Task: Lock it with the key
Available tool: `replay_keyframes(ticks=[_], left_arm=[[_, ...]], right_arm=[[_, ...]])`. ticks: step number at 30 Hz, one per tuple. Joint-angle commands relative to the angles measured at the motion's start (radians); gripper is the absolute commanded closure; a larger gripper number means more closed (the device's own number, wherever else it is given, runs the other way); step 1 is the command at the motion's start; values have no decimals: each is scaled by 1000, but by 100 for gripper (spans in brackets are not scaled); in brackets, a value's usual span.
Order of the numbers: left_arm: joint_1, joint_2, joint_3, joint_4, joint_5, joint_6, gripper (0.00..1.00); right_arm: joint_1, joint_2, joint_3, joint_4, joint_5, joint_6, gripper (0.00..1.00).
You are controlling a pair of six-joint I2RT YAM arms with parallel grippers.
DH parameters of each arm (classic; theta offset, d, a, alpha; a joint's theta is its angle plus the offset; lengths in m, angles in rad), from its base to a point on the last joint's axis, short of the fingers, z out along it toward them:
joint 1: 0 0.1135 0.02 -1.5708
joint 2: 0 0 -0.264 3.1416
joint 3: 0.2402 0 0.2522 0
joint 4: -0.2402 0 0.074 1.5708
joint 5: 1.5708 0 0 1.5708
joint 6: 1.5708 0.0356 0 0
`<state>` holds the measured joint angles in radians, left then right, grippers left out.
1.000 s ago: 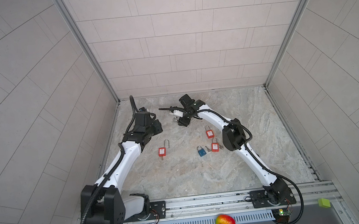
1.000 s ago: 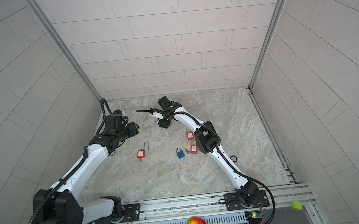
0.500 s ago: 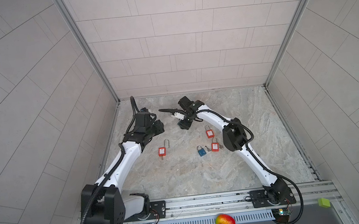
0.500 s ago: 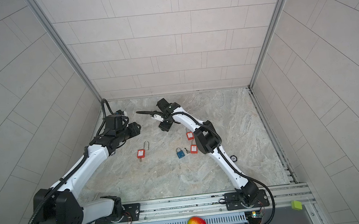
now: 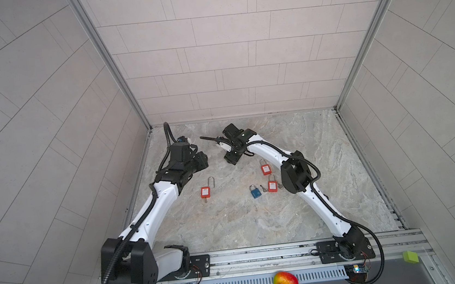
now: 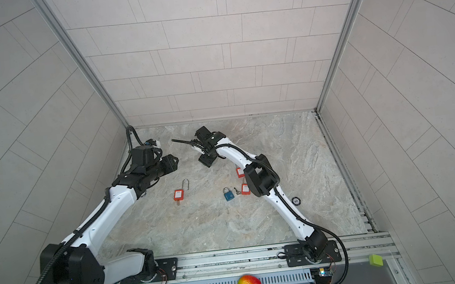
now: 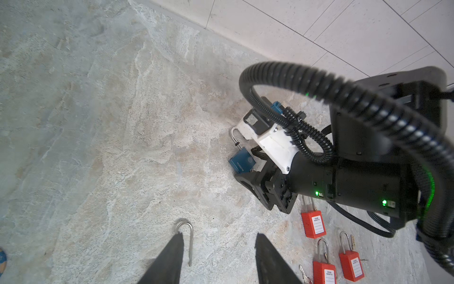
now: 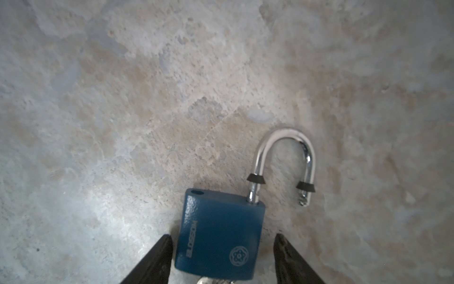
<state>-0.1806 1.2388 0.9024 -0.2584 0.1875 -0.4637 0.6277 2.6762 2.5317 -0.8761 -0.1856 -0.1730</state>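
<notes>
A blue padlock (image 8: 221, 233) lies on the stone floor with its steel shackle (image 8: 285, 157) swung open. A silver bit of the key (image 8: 213, 280) shows at its bottom end. My right gripper (image 8: 222, 248) is open and straddles the lock body, with a gap on one side. The left wrist view shows that padlock (image 7: 242, 161) in front of the right gripper (image 7: 255, 167). In both top views the right gripper (image 5: 229, 159) (image 6: 204, 160) hides it. My left gripper (image 7: 218, 248) (image 5: 204, 162) is open and empty, above the floor at the back left.
A red padlock (image 5: 205, 191) with an open shackle (image 7: 188, 236) lies near the left gripper. Two red padlocks (image 5: 265, 169) (image 5: 272, 186), another blue padlock (image 5: 255, 192) and a loose key (image 5: 263, 189) lie by the right arm. Walls close the back and sides.
The right gripper has shifted slightly toward the front left and its jaws have widened a little round the blue padlock. The left arm has barely moved.
</notes>
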Motion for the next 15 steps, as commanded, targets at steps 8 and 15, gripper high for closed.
replay_keyframes(ticks=[8, 15], left_arm=[[6, -16, -16, 21, -1, -15, 47], [6, -20, -19, 20, -1, -10, 47]], right_arm=[[10, 67, 40, 2, -23, 225, 35], [16, 80, 44, -6, 4, 267, 41]])
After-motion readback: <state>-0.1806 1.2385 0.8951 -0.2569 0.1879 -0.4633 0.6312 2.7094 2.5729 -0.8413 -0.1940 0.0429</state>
